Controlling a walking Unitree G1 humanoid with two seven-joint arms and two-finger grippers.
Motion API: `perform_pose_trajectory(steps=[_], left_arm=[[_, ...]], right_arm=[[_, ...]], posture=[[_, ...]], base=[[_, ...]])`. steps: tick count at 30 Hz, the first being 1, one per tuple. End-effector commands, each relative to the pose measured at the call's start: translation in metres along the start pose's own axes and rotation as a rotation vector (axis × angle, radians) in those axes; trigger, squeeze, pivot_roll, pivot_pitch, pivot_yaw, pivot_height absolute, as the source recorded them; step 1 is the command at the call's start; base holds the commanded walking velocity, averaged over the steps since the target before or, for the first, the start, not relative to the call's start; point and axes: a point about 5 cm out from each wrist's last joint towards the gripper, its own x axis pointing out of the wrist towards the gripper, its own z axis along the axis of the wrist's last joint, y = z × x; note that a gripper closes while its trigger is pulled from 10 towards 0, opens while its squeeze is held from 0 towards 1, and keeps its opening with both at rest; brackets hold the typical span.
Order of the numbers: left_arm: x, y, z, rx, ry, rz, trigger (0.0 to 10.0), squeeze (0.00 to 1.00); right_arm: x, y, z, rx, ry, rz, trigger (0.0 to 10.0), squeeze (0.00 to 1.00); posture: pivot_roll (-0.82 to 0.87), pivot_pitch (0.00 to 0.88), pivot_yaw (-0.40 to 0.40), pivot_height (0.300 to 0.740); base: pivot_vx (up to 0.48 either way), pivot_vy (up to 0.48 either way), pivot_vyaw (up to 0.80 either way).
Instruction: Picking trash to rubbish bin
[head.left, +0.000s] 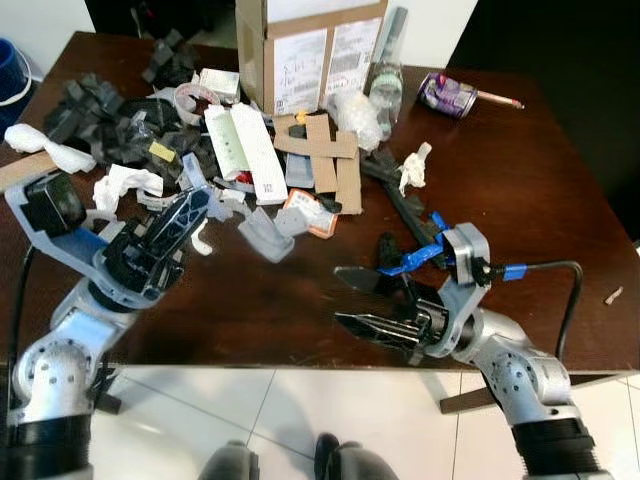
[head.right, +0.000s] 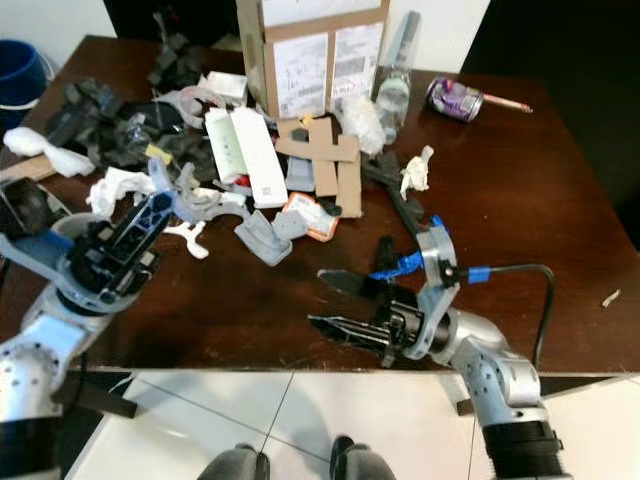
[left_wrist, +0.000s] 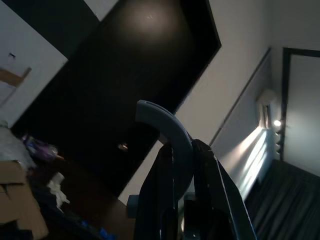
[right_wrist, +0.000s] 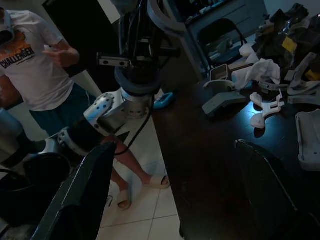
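My left gripper (head.left: 190, 212) is raised over the table's left front part, shut on a grey curved plastic piece (left_wrist: 167, 125) that sticks out past its fingertips. My right gripper (head.left: 345, 297) hovers low at the table's front edge, pointing left, open with nothing between its fingers. Trash covers the far half of the dark wooden table (head.left: 520, 200): black foam bits (head.left: 100, 120), crumpled white paper (head.left: 120, 185), grey plastic parts (head.left: 265, 235), cardboard strips (head.left: 325, 150), a white carton (head.left: 245, 145), a clear bottle (head.left: 385, 85) and a purple can (head.left: 447, 94).
A tall cardboard box (head.left: 305, 45) stands at the table's back. A blue bin (head.left: 12, 70) sits on the floor beyond the far left corner. A person (right_wrist: 45, 75) stands on the tiled floor beside the table. Bare tabletop lies between the grippers and on the right.
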Motion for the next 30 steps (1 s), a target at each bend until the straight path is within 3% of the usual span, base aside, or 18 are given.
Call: perform_pose_trajectory(steps=[1, 4, 7, 9, 13, 16, 20, 22, 24, 26, 30], left_arm=[[-0.003, -0.007, -0.002, 0.001, -0.029, 0.011, 10.0, 0.0], [-0.006, -0.019, -0.006, 0.002, -0.03, 0.009, 10.0, 0.0], [-0.011, -0.04, -0.019, -0.008, 0.054, -0.005, 10.0, 0.0], [-0.012, -0.046, -0.022, -0.003, 0.08, -0.008, 10.0, 0.0], [-0.012, -0.056, -0.023, 0.014, 0.099, 0.007, 10.0, 0.0], [-0.012, -0.065, -0.03, 0.035, 0.13, 0.042, 10.0, 0.0], [-0.014, -0.067, -0.038, 0.061, 0.16, 0.107, 10.0, 0.0], [-0.015, -0.056, -0.042, 0.129, 0.167, 0.214, 10.0, 0.0], [-0.015, -0.053, -0.043, 0.146, 0.165, 0.248, 10.0, 0.0], [-0.011, -0.059, -0.043, 0.161, 0.141, 0.239, 10.0, 0.0], [-0.01, -0.062, -0.04, 0.182, 0.12, 0.253, 10.0, 0.0]], right_arm=[[0.0, -0.005, -0.003, -0.017, 0.0, -0.043, 10.0, 0.0], [0.006, -0.011, -0.002, -0.049, -0.011, -0.085, 10.0, 0.0], [0.014, -0.023, 0.002, -0.096, -0.013, -0.142, 10.0, 0.0], [0.014, -0.028, 0.004, -0.116, -0.004, -0.171, 10.0, 0.0], [0.012, -0.041, 0.012, -0.19, 0.043, -0.26, 10.0, 0.0], [0.004, -0.057, 0.026, -0.293, 0.093, -0.393, 10.0, 0.0], [0.001, -0.068, 0.037, -0.36, 0.12, -0.494, 10.0, 0.0], [0.004, -0.07, 0.038, -0.377, 0.127, -0.507, 10.0, 0.0], [0.006, -0.071, 0.038, -0.382, 0.127, -0.509, 10.0, 0.0], [0.025, -0.068, 0.026, -0.33, 0.101, -0.441, 10.0, 0.0], [0.036, -0.065, 0.014, -0.301, 0.102, -0.403, 10.0, 0.0]], posture=[[0.21, 0.231, -0.087, 0.74], [0.21, 0.231, -0.087, 0.74], [0.24, 0.23, -0.097, 0.74], [0.25, 0.231, -0.101, 0.74], [0.27, 0.232, -0.105, 0.74], [0.28, 0.236, -0.111, 0.74], [0.28, 0.237, -0.116, 0.74], [0.29, 0.239, -0.13, 0.74], [0.29, 0.239, -0.13, 0.74], [0.29, 0.238, -0.139, 0.74], [0.3, 0.241, -0.143, 0.74]], base=[[0.0, 0.0, 0.0], [0.0, 0.0, 0.0], [0.0, 0.0, 0.0], [0.0, 0.0, 0.0], [0.0, 0.0, 0.0], [0.0, 0.0, 0.0], [0.0, 0.0, 0.0], [0.0, 0.0, 0.0], [0.0, 0.0, 0.0], [0.0, 0.0, 0.0], [0.0, 0.0, 0.0]])
